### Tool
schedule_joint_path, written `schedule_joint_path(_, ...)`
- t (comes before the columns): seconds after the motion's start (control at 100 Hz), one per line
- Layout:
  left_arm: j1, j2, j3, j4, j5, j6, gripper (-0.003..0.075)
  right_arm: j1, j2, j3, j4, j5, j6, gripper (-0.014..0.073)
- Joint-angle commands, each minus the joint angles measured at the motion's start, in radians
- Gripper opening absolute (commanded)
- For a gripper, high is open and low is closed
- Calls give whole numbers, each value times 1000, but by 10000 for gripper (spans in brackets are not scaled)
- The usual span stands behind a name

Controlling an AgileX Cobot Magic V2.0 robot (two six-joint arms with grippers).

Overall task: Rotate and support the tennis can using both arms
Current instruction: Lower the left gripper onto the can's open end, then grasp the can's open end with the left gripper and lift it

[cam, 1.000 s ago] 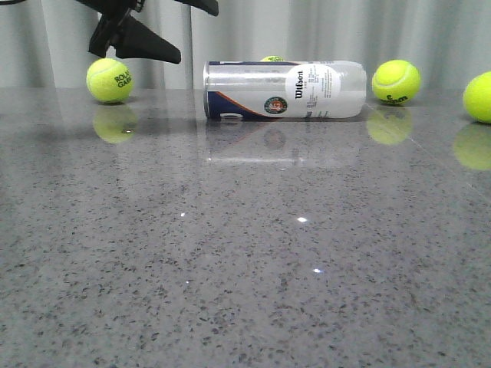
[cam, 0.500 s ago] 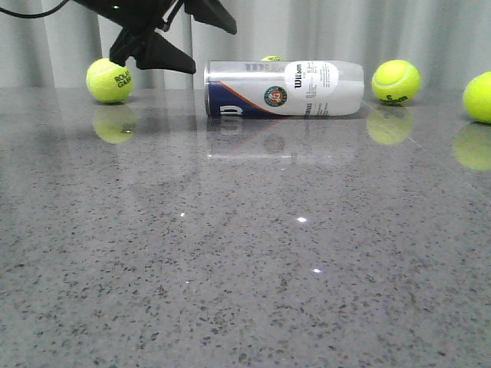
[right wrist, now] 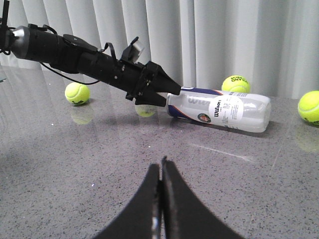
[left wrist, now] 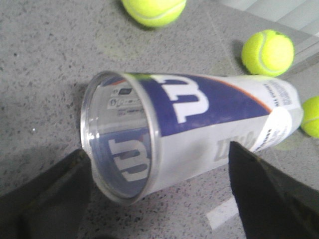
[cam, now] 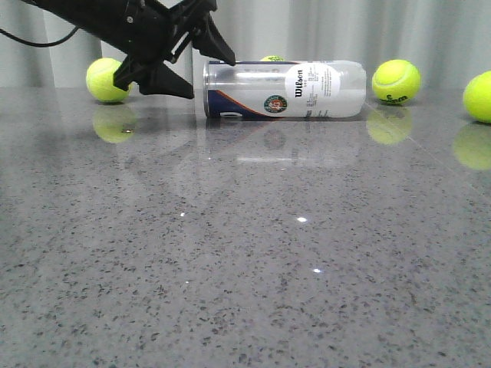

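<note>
- Your tennis can (cam: 284,90) lies on its side near the far edge of the grey table (cam: 245,253), its open end facing the left arm and its label showing the Wilson name and round logo.
- Your left gripper (cam: 196,65) sits at that open end with its fingers spread wide, one above and one below the rim; from the left wrist view the can's mouth (left wrist: 119,137) lies between the two fingers (left wrist: 269,194). You cannot confirm contact from any view.
- Your right gripper (right wrist: 160,199) hovers well short of the can, its fingers pressed together with nothing between them.
- Tennis balls rest around the can: one behind the left arm (cam: 103,79), one just beyond the can's closed end (cam: 396,82), one at the table's right edge (cam: 479,97), and one partly hidden behind the can (cam: 271,58).
</note>
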Motion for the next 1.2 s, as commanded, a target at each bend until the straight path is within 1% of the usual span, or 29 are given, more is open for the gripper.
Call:
schedule_joint_path(0.0, -17, -52, -32, -50, 4, 17, 538, -1, 9, -23, -2, -75, -5, -60)
schedule_joint_path(0.17, -28, -49, -32, -98, 4, 83, 532, -1, 9, -23, -2, -75, -5, -60)
schedule_joint_path(0.22, -28, -49, -32, -128, 4, 117, 510, -1, 9, -23, -2, -75, -5, -60)
schedule_joint_path(0.29, -30, -49, -32, -150, 6, 137, 450, -1, 9, -23, -2, -75, -5, -60)
schedule_joint_path(0.36, -30, -49, -32, -155, 6, 138, 356, -1, 9, -23, -2, -75, -5, -60)
schedule_joint_path(0.41, -30, -49, -32, -155, 10, 138, 257, -1, 9, -23, -2, -75, -5, -60)
schedule_joint_path(0.43, -30, -49, -32, -155, 10, 138, 230, -1, 9, -23, -2, -75, -5, -60)
schedule_joint_path(0.48, -30, -49, -32, -155, 12, 138, 122, -1, 9, -23, -2, -75, -5, -60)
schedule_joint_path(0.5, -30, -49, -32, -155, 14, 138, 96, -1, 9, -23, -2, -75, -5, -60)
schedule_joint_path(0.55, -30, -49, -32, -155, 16, 138, -1, -1, 9, -23, -2, -75, -5, -60)
schedule_joint_path(0.57, -30, -49, -32, -155, 18, 138, -22, -1, 9, -23, -2, -75, -5, -60)
schedule_joint_path(0.74, -30, -51, -32, -155, 41, 143, -19, -1, 9, -23, -2, -75, -5, -60)
schedule_joint_path(0.95, -39, -105, -32, -144, 91, 215, -19, -1, 9, -23, -2, -75, -5, -60)
schedule_joint_path(1.1, -55, -202, -32, -64, 97, 215, -19, -1, 9, -23, -2, -75, -5, -60)
schedule_joint_path(1.19, -63, -268, -32, 2, 129, 213, -19, -1, 9, -23, -2, -75, -5, -60)
